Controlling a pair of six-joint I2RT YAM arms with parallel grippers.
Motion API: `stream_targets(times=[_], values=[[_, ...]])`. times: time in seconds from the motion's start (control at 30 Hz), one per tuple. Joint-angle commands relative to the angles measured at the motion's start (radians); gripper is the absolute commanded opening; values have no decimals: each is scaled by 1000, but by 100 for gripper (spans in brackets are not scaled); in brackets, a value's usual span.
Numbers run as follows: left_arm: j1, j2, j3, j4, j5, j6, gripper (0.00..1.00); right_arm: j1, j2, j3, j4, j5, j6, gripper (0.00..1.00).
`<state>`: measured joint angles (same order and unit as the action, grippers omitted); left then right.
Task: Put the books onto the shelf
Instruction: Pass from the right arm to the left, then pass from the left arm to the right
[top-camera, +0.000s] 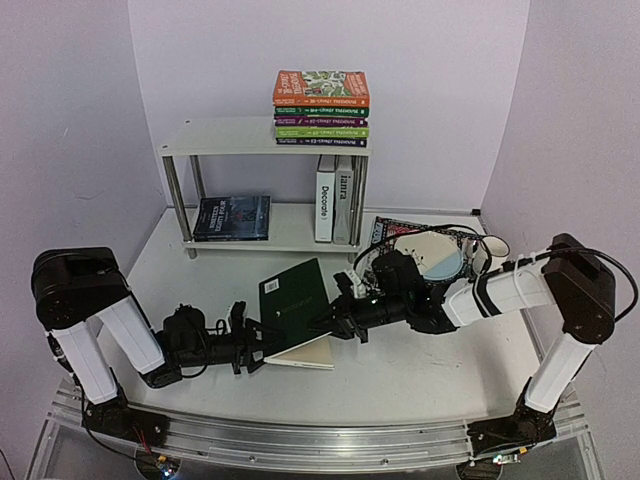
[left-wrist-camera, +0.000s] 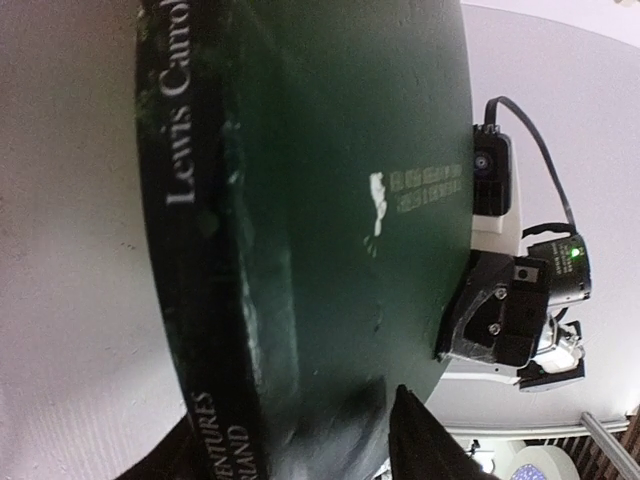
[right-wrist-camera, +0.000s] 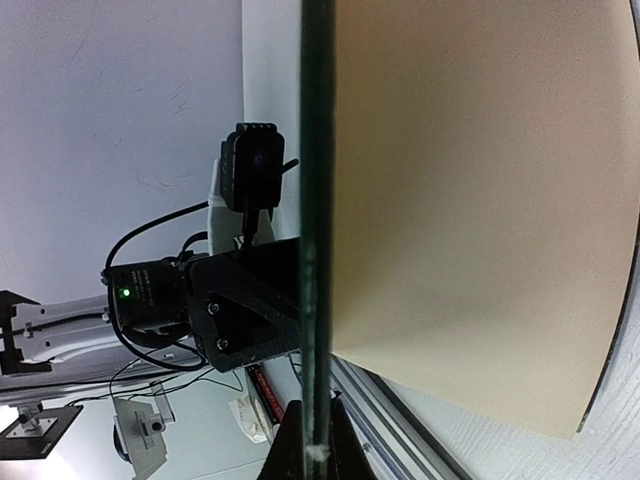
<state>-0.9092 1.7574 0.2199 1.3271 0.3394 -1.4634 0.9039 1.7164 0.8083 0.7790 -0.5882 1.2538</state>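
before the white chrome-legged shelf (top-camera: 250, 135), right gripper (top-camera: 336, 318) pinches the cover of a dark green hardback book (top-camera: 295, 292); left gripper (top-camera: 264, 347) straddles its spine, hold unclear. seemingly a handover; next, secure and lift shelfward.

Overhead view faces the shelf (top-camera: 220, 135); wrist views share the green book (top-camera: 295, 295)

dark green book (top-camera: 293, 300), white shelf (top-camera: 230, 135), lilac walls (top-camera: 80, 100)
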Motion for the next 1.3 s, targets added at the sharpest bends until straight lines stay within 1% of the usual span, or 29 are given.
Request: stream_targets(times=[0.0,0.03,0.13,0.17,0.2,0.27,0.33,0.37,0.4,0.5,0.63,0.73,0.8,0.83,0.87,0.9,0.97,1.03,1.07,1.17,1.27], values=[[17,-50,2,410,23,14,46,2,2,-5,144,-57,5,0],[17,-51,7,410,27,12,40,1,6,-6,146,-60,4,1],[24,-62,16,409,34,12,23,3,16,-9,146,-63,-5,11],[27,-70,15,409,36,13,22,2,18,-12,146,-63,-9,14],[32,-77,13,409,37,20,20,3,19,-15,146,-61,-15,19],[41,-100,6,407,43,32,17,1,21,-23,145,-58,-29,32],[55,-122,-2,402,48,42,15,-1,20,-33,144,-58,-38,51],[60,-136,-6,395,52,49,14,-4,18,-41,142,-59,-42,57],[65,-154,-12,386,56,59,13,-8,14,-53,141,-59,-46,61],[81,-205,-28,349,67,85,12,-36,-12,-91,137,-62,-51,67],[98,-268,-34,273,79,120,10,-82,-64,-120,98,-70,-83,69],[102,-315,-24,213,87,151,8,-106,-108,-113,-4,-63,-145,72],[104,-348,-8,141,102,182,3,-113,-134,-92,-111,-41,-227,74],[104,-370,5,97,112,203,0,-113,-148,-75,-193,-24,-273,75],[104,-391,26,41,124,237,0,-114,-164,-51,-260,1,-315,75],[104,-414,50,-65,131,275,0,-114,-176,-33,-315,18,-371,74],[99,-485,127,-342,131,401,0,-113,-204,1,-429,57,-454,74],[67,-573,244,-716,41,595,0,-114,-235,38,-517,105,-536,74],[44,-599,310,-889,-32,698,0,-114,-251,51,-549,131,-575,74],[30,-677,452,-1181,-181,873,0,-113,-287,95,-643,190,-663,74],[23,-739,555,-1414,-300,990,0,-114,-337,125,-703,230,-755,73]])
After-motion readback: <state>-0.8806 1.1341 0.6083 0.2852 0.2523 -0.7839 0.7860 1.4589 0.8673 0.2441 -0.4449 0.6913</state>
